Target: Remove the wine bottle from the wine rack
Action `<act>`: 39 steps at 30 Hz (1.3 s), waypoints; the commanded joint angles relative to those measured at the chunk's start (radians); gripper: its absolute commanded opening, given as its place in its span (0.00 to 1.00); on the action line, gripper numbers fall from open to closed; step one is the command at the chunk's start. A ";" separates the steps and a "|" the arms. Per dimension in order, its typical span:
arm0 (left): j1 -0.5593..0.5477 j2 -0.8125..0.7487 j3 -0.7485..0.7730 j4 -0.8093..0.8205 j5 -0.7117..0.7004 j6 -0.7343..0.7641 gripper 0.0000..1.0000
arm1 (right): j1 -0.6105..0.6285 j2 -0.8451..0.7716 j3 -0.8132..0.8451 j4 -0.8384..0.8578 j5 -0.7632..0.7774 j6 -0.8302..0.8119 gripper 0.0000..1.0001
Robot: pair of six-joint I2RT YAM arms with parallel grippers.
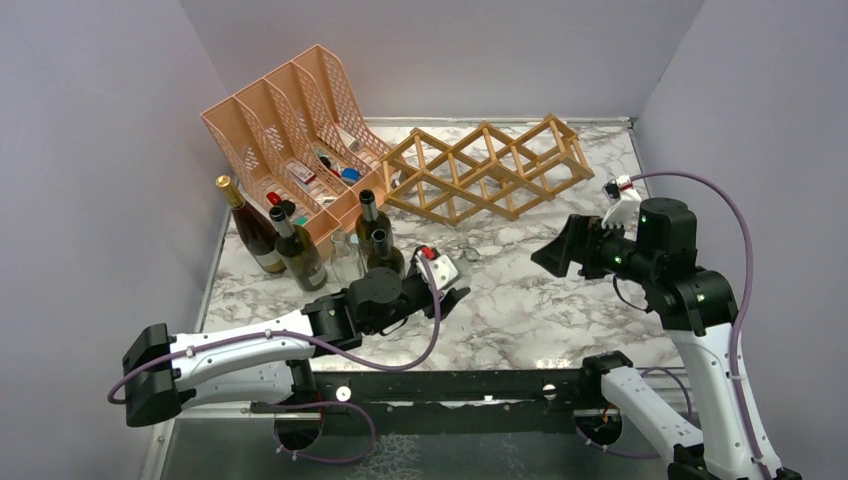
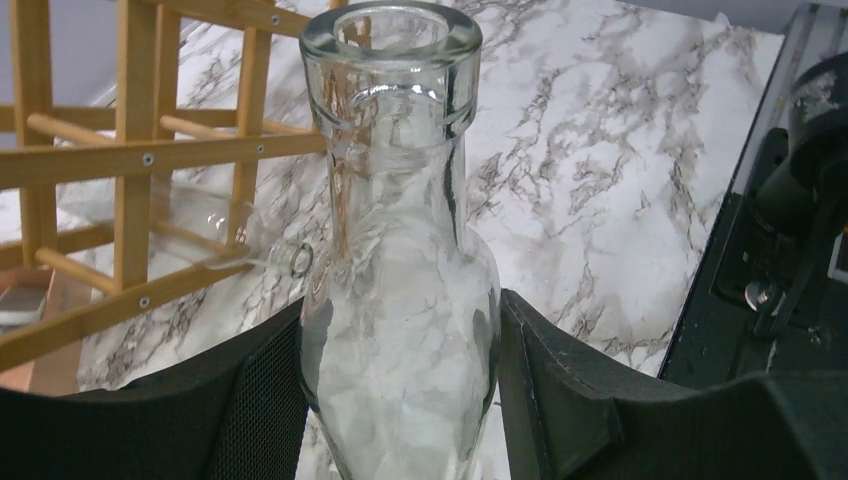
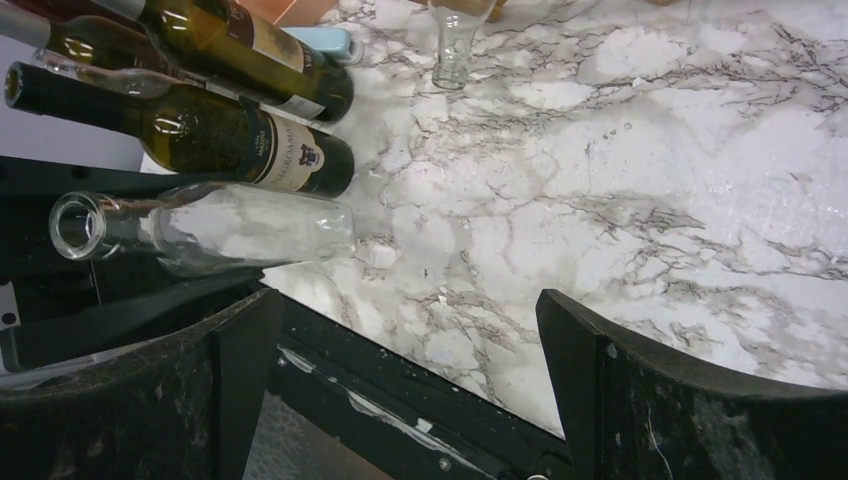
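A clear bottle shows in the wine rack (image 1: pixel 487 168); left fingers (image 2: pixel 560 390) clasp a clear bottle (image 2: pixel 400 300) on the table (image 1: pixel 560 300), right fingers (image 3: pixel 640 400) spread wide, empty.

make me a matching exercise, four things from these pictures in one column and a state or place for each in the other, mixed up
Things:
1. clear bottle
2. wine rack
3. right end effector
4. pink file organiser

States or places:
a. open, holding nothing
b. back left corner of the table
c. held upright in the left end effector
d. a clear bottle in one of its openings, back of the table

Pairs: 1-c, 2-d, 3-a, 4-b
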 commanded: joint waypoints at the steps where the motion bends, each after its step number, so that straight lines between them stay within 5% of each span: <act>1: -0.004 -0.080 -0.062 0.166 -0.136 -0.122 0.22 | 0.001 0.006 -0.002 0.040 -0.009 0.028 1.00; 39: -0.003 0.032 -0.354 0.676 -0.262 -0.183 0.24 | 0.002 -0.002 -0.063 0.054 -0.021 0.026 1.00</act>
